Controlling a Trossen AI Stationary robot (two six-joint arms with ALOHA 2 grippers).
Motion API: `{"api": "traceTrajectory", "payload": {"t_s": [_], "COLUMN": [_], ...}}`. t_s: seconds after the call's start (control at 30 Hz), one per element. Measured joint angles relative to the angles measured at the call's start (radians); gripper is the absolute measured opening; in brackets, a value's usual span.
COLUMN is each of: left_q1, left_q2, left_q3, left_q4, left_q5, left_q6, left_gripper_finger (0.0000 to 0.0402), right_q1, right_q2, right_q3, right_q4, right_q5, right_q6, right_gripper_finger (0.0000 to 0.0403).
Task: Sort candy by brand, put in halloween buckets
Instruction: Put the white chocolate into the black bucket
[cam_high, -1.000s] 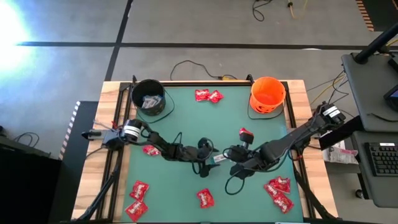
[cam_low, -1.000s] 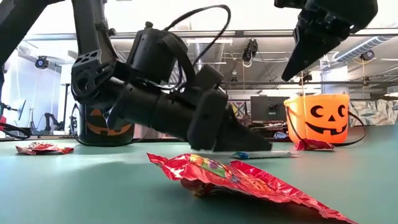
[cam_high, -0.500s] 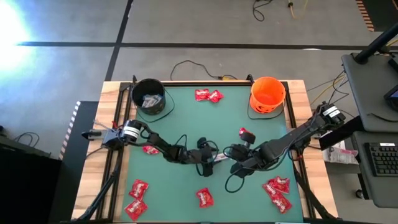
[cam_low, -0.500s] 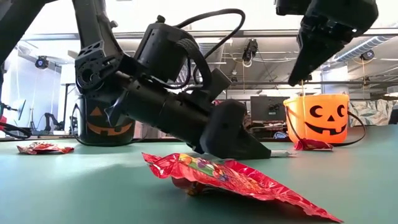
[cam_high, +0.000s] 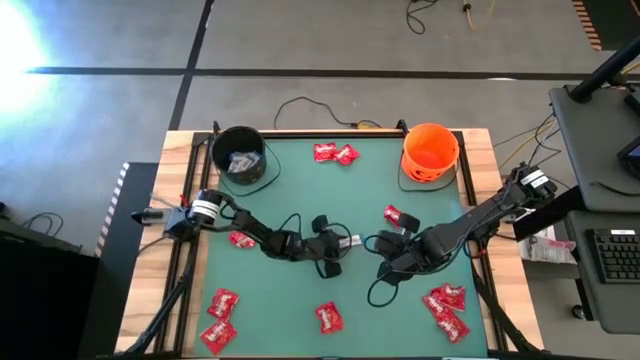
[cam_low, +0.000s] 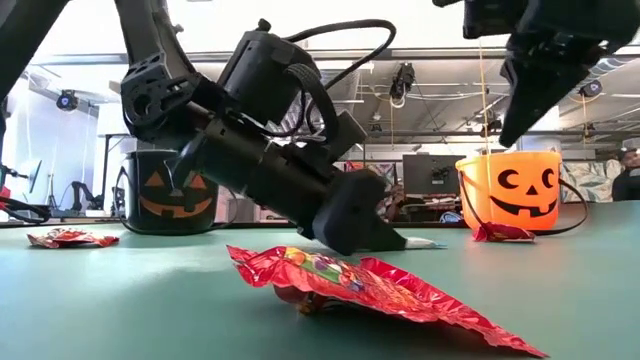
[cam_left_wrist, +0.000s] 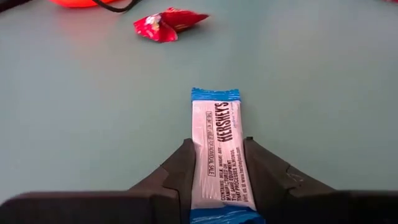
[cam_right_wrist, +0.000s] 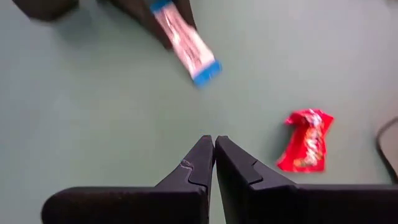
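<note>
Two hands of mine are over the middle of the green counter (cam_high: 300, 190). My left hand (cam_left_wrist: 217, 163) is clenched on a white-and-blue bar (cam_left_wrist: 216, 154), its fingers (cam_left_wrist: 180, 168) pressing the bar's long sides, and the bar's blue end pokes out ahead of them over the counter. From above, that hand (cam_high: 338, 243) sits low near the centre, reaching toward my right side. My right hand (cam_right_wrist: 214, 155) has its fingers pressed together on nothing, and it hangs above the counter just beside the left one, well up in the level view (cam_low: 520, 110). A crumpled red packet (cam_high: 397, 216) lies near my right hand, toward the orange bucket (cam_high: 431, 152) at the far right corner. The black bucket (cam_high: 240, 154) stands at the far left corner with a few wrappers inside. Two more red packets (cam_high: 335, 153) lie between the buckets by the far edge. Other red packets lie at the near left (cam_high: 220, 318), near middle (cam_high: 329, 318) and near right (cam_high: 448, 308).
</note>
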Motion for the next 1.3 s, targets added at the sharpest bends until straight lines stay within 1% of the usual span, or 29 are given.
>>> {"api": "traceTrajectory", "payload": {"t_s": [0.07,0.17,0.3,0.37,0.4,0.5,0.57,0.7,0.77,0.9,1.0,1.13,1.3], "left_q1": [-0.001,-0.003,-0.004,-0.004,-0.004,-0.005,-0.004,0.021,0.045,0.113,0.187,0.317,0.542], "left_q2": [-0.051,-0.163,-0.337,-0.415,-0.458,-0.598,-0.679,-0.853,-0.944,-1.099,-1.170,-1.211,-1.208], "left_q3": [-0.021,-0.064,-0.119,-0.164,-0.189,-0.261,-0.307,-0.366,-0.367,-0.310,-0.259,-0.239,-0.219], "left_q4": [-0.037,-0.121,-0.272,-0.334,-0.332,-0.234,-0.204,-0.225,-0.289,-0.566,-0.731,-0.895,-1.075], "left_q5": [-0.009,-0.046,-0.142,-0.165,-0.161,-0.092,-0.061,-0.052,-0.058,-0.100,-0.124,-0.121,-0.153], "left_q6": [0.037,0.069,0.075,0.073,0.073,0.084,0.104,0.159,0.187,0.207,0.202,0.122,-0.007], "left_gripper_finger": [0.0090,0.0090,0.0090,0.0090,0.0090,0.0090,0.0090,0.0090,0.0090,0.0090,0.0090,0.0090,0.0090], "right_q1": [0.003,0.005,0.005,0.005,0.005,0.005,0.005,0.005,0.005,0.005,0.009,0.016,0.016], "right_q2": [0.000,-0.003,-0.008,-0.008,-0.008,-0.009,-0.009,-0.009,-0.009,-0.009,-0.009,0.007,0.025], "right_q3": [0.000,0.000,0.000,0.000,0.000,0.000,0.000,0.000,0.000,-0.007,-0.016,-0.020,-0.021], "right_q4": [-0.031,-0.063,-0.074,-0.071,-0.071,-0.071,-0.069,-0.067,-0.067,-0.053,-0.024,0.005,0.016], "right_q5": [-0.003,-0.006,-0.006,-0.005,-0.004,0.000,0.004,0.005,0.011,0.023,0.023,0.023,-0.001], "right_q6": [0.022,0.046,0.058,0.054,0.051,0.046,0.047,0.040,0.032,0.033,0.024,-0.003,-0.038], "right_gripper_finger": [0.0013,0.0013,0.0013,0.0013,0.0013,0.0013,0.0013,0.0013,0.0013,0.0013,0.0013,0.0013,0.0013]}}
